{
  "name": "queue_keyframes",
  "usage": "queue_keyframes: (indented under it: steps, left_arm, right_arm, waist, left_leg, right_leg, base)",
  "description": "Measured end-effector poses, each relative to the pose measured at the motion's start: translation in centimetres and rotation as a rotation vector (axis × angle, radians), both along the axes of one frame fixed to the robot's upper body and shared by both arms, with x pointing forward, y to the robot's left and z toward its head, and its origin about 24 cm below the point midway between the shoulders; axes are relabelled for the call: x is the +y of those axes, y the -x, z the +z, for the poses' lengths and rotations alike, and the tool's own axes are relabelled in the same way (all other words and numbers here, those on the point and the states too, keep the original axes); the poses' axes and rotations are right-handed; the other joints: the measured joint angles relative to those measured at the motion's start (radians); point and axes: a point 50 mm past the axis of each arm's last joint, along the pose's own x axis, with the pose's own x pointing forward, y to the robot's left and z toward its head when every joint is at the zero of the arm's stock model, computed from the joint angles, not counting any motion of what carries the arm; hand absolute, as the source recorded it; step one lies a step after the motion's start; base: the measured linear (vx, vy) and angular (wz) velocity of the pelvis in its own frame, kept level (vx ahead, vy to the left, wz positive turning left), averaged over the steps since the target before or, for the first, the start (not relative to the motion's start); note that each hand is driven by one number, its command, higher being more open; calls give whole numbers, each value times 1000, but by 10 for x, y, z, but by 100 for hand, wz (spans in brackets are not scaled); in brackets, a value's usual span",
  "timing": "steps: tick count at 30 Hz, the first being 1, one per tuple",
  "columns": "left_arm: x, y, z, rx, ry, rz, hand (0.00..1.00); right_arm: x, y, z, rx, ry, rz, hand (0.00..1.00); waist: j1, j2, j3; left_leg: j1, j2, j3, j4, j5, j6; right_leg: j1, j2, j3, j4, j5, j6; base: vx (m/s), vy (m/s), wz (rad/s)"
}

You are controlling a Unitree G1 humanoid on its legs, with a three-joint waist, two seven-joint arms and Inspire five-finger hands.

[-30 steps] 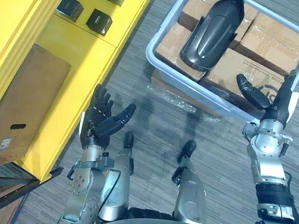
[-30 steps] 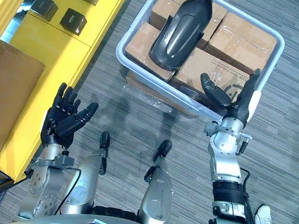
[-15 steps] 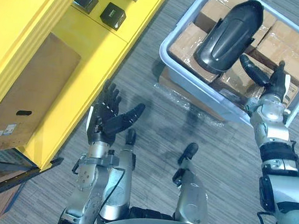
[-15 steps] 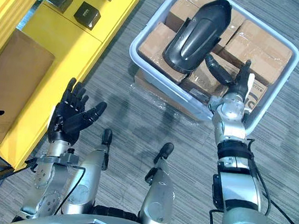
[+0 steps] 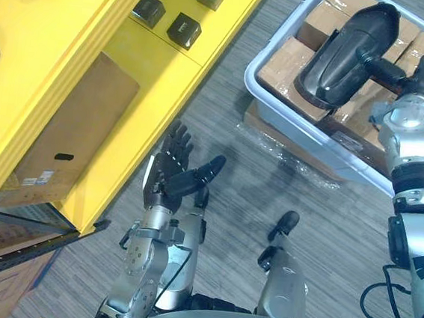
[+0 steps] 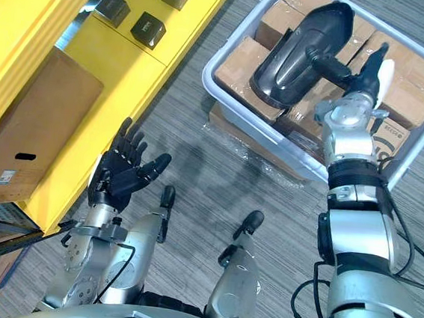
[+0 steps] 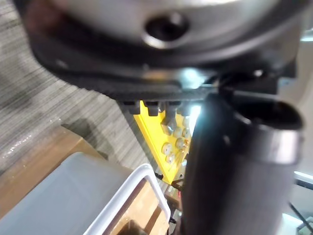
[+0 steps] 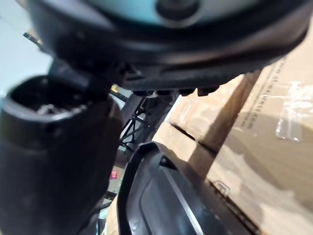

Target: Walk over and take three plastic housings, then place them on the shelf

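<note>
The right robot hand point(image 5: 415, 82) is open. Its fingers are straight and its thumb sticks out to the side. The thumb tip is right at the edge of the black housing point(image 5: 346, 52). It may be touching it, but I cannot tell for sure. The hand holds nothing yet.

A second ago this hand was back at the near rim of the bin point(image 5: 312, 131). Half a second ago it had come over the rim. Now it has reached in over the cardboard boxes point(image 5: 281, 64) and is next to the housing. The whole picture has also slid a little, so the robot's head has moved too. I think this means the walk is over and the grab is about to start. The fingers have not closed round the housing yet.

The housing lies on top of the boxes inside the bin, with its round back up. The bin sits on a flat box on the grey floor point(image 5: 269, 187).

The left robot hand point(image 5: 169, 174) is open too, with its fingers spread and nothing in it. It has stayed in the same pose, low down beside the yellow shelf point(image 5: 129, 83). Small black boxes point(image 5: 183, 28) sit on that shelf, well apart from the bin. A big brown box point(image 5: 70, 145) lies on it too.
</note>
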Motion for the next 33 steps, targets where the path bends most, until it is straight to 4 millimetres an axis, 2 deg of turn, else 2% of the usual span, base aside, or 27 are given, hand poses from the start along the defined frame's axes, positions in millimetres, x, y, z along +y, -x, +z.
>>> queue_keyframes:
  steps: [3, 7, 10, 13, 18, 23, 24, 28, 33]
  left_arm:
    - [-1, 0, -4, 18, 4, 1, 100]
    - [-5, 1, -4, 17, 11, -22, 100]
    - [-9, 2, -8, 28, 16, -44, 100]
    - [-11, 3, -13, 54, 33, -59, 100]
    - [-11, 3, -15, 57, 40, -63, 100]
    - [-11, 4, -22, 79, 37, -68, 100]
    - [-11, 5, -25, 94, 42, -65, 100]
    - [-10, 5, -25, 98, 58, -60, 100]
    - [-9, 5, -25, 92, 55, -64, 100]
  right_arm:
    - [-8, -1, 8, 66, 19, -70, 100]
    - [-27, 6, -4, 202, 14, -170, 100]
    - [-37, 9, -11, 296, -3, -217, 100]
    - [-46, 13, -2, 328, 1, -234, 100]
    - [-61, 21, 20, 352, 35, -271, 100]
    - [-62, 21, 22, 377, 47, -276, 100]
    - [-61, 21, 25, 373, 52, -273, 0]
    - [-65, 23, 30, 378, 55, -271, 0]
    - [-81, 34, 41, 447, 131, -268, 0]
  waist:
    - [3, 23, -2]
    - [23, 38, -2]
    - [25, 43, -3]
    - [27, 53, -1]
    - [52, 91, -2]
    - [61, 94, -2]
    - [62, 94, -2]
    - [80, 94, -2]
    - [94, 94, -2]
  left_leg:
    - [2, -2, 0, -1, 1, 1]
    - [2, -3, -4, -1, 2, 2]
    - [1, -5, -8, -2, 5, 3]
    - [-1, -7, -12, -2, 6, 5]
    - [-10, -9, -27, -6, 15, 3]
    - [-18, -15, -48, -37, 38, 0]
    - [-24, -16, -56, -40, 41, 1]
    - [-29, -18, -62, -41, 42, 1]
    - [-31, -20, -69, -45, 46, 1]
  right_leg:
    - [2, -2, -1, 0, 0, 1]
    - [2, -3, -2, 0, 1, 1]
    - [4, -5, -6, 0, 1, 2]
    - [5, -7, -12, 0, 1, 2]
    - [6, -7, -29, -3, 1, 2]
    - [1, -9, -53, -7, 1, 2]
    - [0, -9, -63, -8, 1, 2]
    - [-1, -11, -69, -9, 1, 2]
    - [2, -11, -77, -9, 1, 1]
  base:
    - [0, 0, 0]
    - [0, 0, 0]
    - [10, 8, 3]
    - [-2, 12, 5]
    - [-19, 7, 8]
    - [2, -1, 15]
    - [9, -4, 15]
    - [5, -1, 6]
    - [-3, 2, 4]
